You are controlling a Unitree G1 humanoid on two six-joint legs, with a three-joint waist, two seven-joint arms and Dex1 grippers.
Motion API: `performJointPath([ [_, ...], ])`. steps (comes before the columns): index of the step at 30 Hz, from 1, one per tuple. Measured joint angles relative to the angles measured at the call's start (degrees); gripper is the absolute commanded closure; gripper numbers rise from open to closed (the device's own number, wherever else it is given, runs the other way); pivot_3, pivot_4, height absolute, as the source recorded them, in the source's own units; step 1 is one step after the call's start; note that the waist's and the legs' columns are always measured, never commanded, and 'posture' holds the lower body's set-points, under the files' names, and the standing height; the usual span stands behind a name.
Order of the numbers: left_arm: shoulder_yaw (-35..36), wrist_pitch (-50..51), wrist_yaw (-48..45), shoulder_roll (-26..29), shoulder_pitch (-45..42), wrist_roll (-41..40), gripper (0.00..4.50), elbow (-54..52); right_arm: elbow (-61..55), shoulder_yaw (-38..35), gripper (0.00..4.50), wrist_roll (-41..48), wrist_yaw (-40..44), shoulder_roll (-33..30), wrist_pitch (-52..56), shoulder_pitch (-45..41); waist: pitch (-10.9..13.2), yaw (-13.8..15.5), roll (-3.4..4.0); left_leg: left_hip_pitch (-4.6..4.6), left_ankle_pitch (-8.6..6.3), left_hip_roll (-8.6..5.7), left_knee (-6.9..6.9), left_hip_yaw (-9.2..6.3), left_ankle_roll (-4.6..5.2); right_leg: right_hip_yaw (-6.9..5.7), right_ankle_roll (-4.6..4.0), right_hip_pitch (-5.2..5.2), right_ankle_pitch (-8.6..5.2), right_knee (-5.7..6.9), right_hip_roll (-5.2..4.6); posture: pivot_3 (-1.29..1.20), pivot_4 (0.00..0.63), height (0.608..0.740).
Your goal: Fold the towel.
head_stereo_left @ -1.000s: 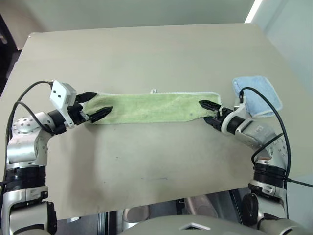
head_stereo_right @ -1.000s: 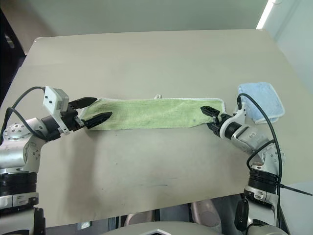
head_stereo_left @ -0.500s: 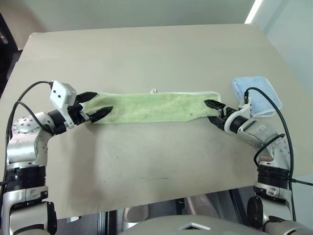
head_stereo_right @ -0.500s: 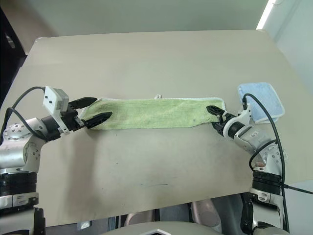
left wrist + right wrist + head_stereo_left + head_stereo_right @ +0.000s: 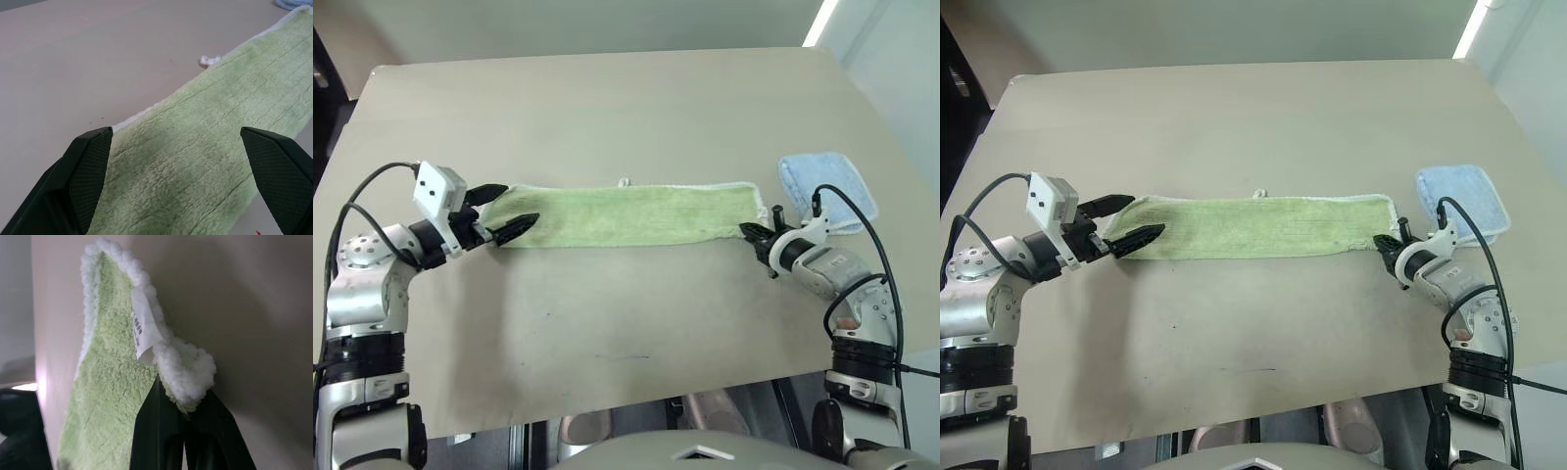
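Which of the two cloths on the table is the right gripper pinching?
The long light green terry towel: the right gripper is shut on its white-edged near corner. The smaller folded pale blue cloth lies apart, untouched, beyond that gripper.

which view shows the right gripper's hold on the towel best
The right wrist view: the right gripper is shut on the towel at its white-edged corner, close up. The eye views show that gripper small at the towel's end. The left wrist view shows towel, not that grip.

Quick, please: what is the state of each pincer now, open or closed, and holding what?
Left pincer: open, straddling the towel's end, gripping nothing.
Right pincer: closed on the towel's near corner.
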Motion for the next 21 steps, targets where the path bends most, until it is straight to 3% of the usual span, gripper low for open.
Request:
performJointPath([
  [7,0.0,0.4,0.0,0.0,0.2,0.0,0.0,0.0,0.1,-1.7,4.49,-6.2,4.8,-5.1,-0.4,0.0,0.0,0.1,0.0,0.0,0.0,0.0,0.0,0.03,0.0,0.01,-0.01,0.01,0.0,-0.03,-0.02,0.0,0.15,0.74],
  [12,0.0,0.6,0.0,-0.1,0.2,0.0,0.0,0.0,-2.6,1.8,4.49,-19.9,20.0,-18.6,3.2,-1.5,0.0,0.1,0.01,-0.05,0.0,-0.01,0.03,0.15,-0.01,0.02,0.23,0.02,0.1,-0.05,-0.05,0.0,0.15,0.74],
  [17,-0.3,0.7,0.0,-0.8,-0.4,0.0,0.0,-0.1,-10.7,17.5,4.49,-39.1,39.1,-29.4,4.7,-8.8,0.0,-0.7,0.01,0.08,0.0,-0.21,0.06,0.3,-0.01,0.0,0.33,0.06,0.34,-0.06,0.2,0.0,0.15,0.74],
  [21,-0.5,0.7,0.0,-1.6,-0.4,0.0,0.0,-0.3,-13.6,29.5,4.49,-52.0,51.9,-31.4,3.5,-15.6,0.0,-0.8,0.01,0.09,0.01,-0.04,0.08,0.26,0.0,0.0,0.26,0.05,0.38,-0.06,0.43,0.0,0.15,0.74],
])
